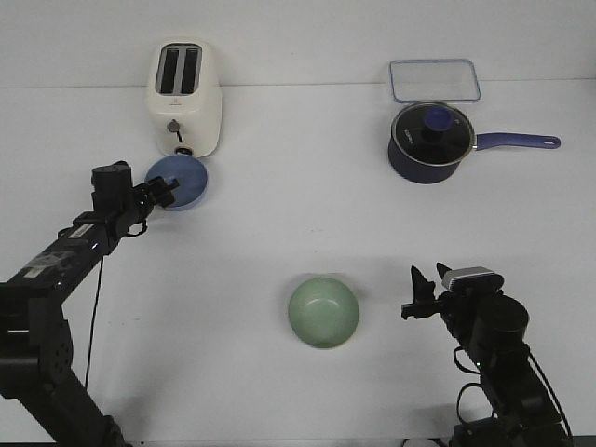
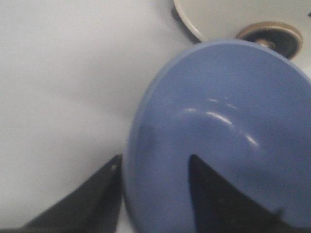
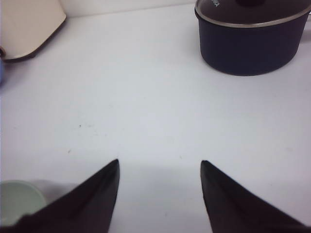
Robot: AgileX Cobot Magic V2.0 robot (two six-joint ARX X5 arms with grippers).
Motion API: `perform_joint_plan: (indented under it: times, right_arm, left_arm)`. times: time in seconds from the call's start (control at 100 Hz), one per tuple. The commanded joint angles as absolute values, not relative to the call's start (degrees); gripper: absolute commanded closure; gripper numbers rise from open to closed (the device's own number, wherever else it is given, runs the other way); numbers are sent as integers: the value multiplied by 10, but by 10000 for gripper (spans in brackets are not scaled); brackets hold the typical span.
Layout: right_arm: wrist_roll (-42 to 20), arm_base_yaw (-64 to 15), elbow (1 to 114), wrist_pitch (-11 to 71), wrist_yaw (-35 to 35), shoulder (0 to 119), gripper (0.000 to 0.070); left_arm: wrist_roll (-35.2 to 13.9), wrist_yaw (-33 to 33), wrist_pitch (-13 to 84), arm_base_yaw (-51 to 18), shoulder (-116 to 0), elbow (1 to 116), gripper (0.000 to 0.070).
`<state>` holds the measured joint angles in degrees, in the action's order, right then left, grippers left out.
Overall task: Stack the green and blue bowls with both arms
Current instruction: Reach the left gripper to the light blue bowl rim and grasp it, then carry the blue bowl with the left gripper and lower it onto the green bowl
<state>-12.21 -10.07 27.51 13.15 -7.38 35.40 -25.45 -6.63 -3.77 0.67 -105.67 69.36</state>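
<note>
While right fingers [image 3: 82, 204] gape (empty), left fingers [image 2: 214, 199] close on blue bowl's rim.

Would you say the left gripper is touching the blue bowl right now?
Touching. The left wrist view shows the blue bowl rim between the left gripper fingers, one finger inside the bowl, one outside.

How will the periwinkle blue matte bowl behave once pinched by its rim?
The periwinkle blue matte bowl looks rigid, so it should keep its shape. Once held at one rim point by the left gripper, already tilted, it may pivot. Its smooth glare suggests slipperiness.
</note>
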Motion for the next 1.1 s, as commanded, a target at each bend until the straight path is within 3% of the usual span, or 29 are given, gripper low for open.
perform_joint_plan:
  times: [0.0,0.26,0.44,0.55,0.89,1.09]
  right_arm:
    - [-116,-102,273,131,-75,357,366]
    - [-116,-102,273,142,-75,357,366]
    - [-115,-102,273,142,-75,357,366]
    - [-115,-102,273,142,-75,357,366]
    - [-115,-102,273,142,-75,357,366]
    - [-115,-102,273,142,-75,357,366]
  left_arm:
    - [-248,-79,-44,7,-1069,710,682]
    - [-241,-145,6,8,-1024,710,687]
    - [-188,-225,95,-7,-939,710,687]
    - [-153,-241,161,-32,-880,708,687]
    - [-166,-250,174,-247,-771,639,687]
    - [-167,-192,152,-365,-801,629,687]
